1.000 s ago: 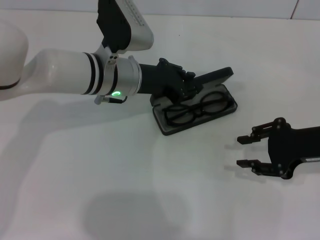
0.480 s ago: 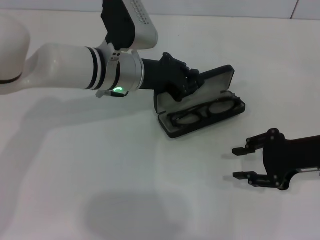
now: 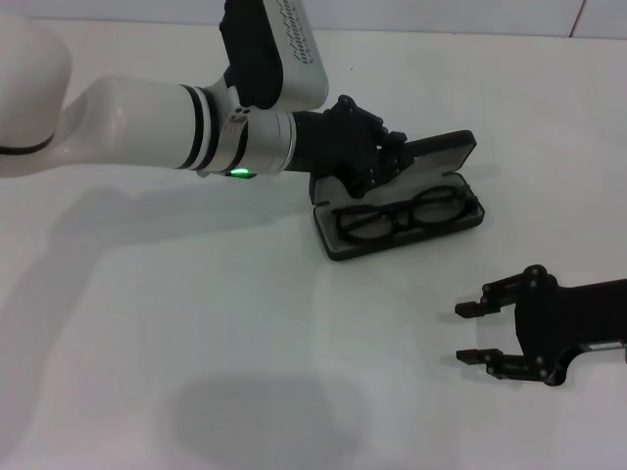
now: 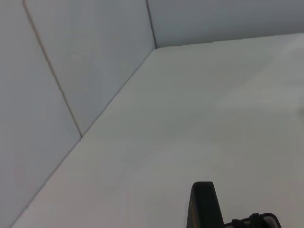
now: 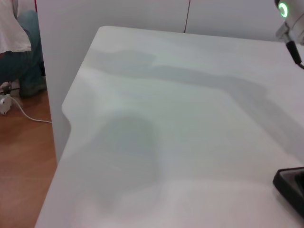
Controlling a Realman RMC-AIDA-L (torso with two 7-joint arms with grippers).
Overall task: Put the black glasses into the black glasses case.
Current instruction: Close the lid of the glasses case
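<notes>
1. Head view: black glasses (image 3: 400, 216) lie lengthwise inside the open black glasses case (image 3: 333, 241). The left gripper (image 3: 384, 162) sits right behind them at the lid; I cannot tell its fingers. The right gripper (image 3: 472, 333) is spread, well apart.
2. Left wrist view: the table, with a bit of the black case at the bottom edge.
3. Right wrist view: mostly table.

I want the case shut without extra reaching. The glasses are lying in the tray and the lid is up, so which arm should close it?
Probably the left: the left gripper is already at the raised lid of the black glasses case, where the black glasses lie. The right gripper sits apart, fingers open.
</notes>
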